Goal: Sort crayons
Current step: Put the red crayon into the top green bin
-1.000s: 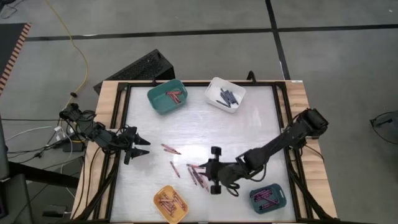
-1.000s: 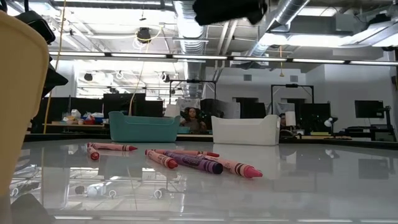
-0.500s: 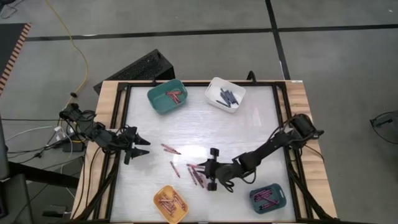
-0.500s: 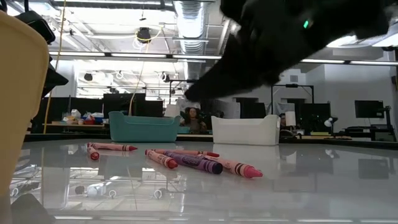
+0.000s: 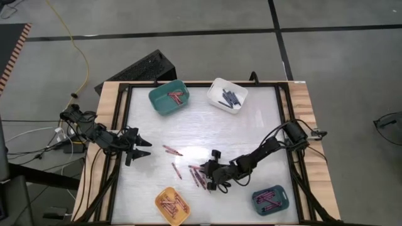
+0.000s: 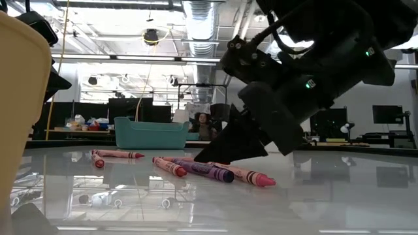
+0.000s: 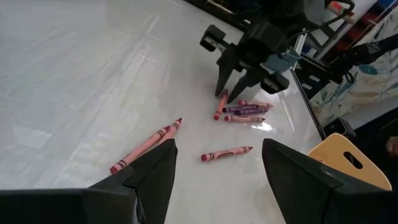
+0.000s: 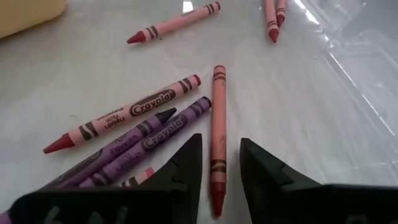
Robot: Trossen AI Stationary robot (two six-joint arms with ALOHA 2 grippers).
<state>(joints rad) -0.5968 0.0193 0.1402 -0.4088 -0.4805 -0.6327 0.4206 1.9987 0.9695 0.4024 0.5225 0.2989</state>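
Several loose crayons [image 5: 198, 174], red, pink and purple, lie flat in a cluster near the table's middle front. My right gripper [image 5: 205, 170] is low over this cluster and open. In the right wrist view its fingers [image 8: 186, 155] stand on either side of one red crayon [image 8: 217, 124], with a gap showing on both sides. Purple crayons [image 8: 149, 140] and a pink one [image 8: 124, 115] lie just beside it. My left gripper [image 5: 137, 150] waits open at the table's left edge.
Two more crayons [image 5: 172, 150] and a single one [image 5: 176, 170] lie left of the cluster. A teal bin [image 5: 169, 97] and a white bin [image 5: 227, 95] stand at the far edge. A yellow bin [image 5: 173, 204] and a blue bin [image 5: 271, 199] stand at the near edge.
My right gripper has come down from well above the table to just over the crayon cluster, drifting a little toward the table's left edge. Its finger gap looks unchanged. The crayons have not moved.
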